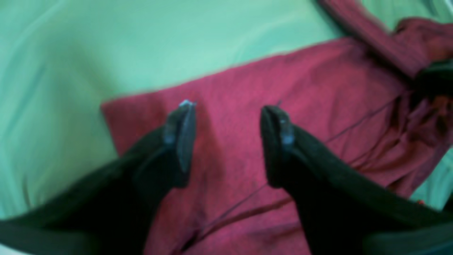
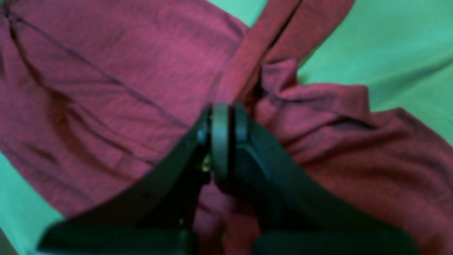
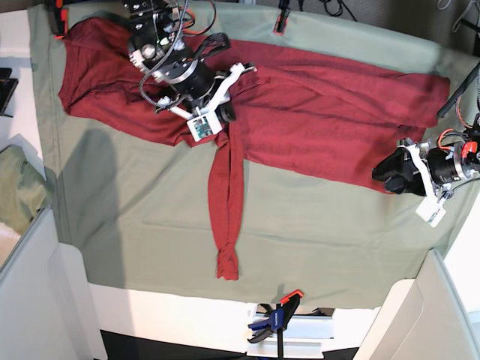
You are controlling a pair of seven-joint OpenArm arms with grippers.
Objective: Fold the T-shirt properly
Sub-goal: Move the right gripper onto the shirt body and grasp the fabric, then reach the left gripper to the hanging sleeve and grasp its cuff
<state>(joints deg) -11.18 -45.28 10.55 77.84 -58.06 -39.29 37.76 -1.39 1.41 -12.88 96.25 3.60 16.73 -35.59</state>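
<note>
T-shirt (image 3: pixel 315 112) lies spread almost flat across the green cloth (image 3: pixel 150 225), one sleeve (image 3: pixel 226 210) hanging out, so folding has barely begun; left gripper (image 1: pixel 226 138) hovers with fingers apart, right gripper (image 2: pixel 222 141) has fingers together.

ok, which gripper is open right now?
The left gripper, at the T-shirt's hem corner: its jaws stand apart over the fabric, holding nothing. The right gripper, near the sleeve, is pressed shut.
</note>
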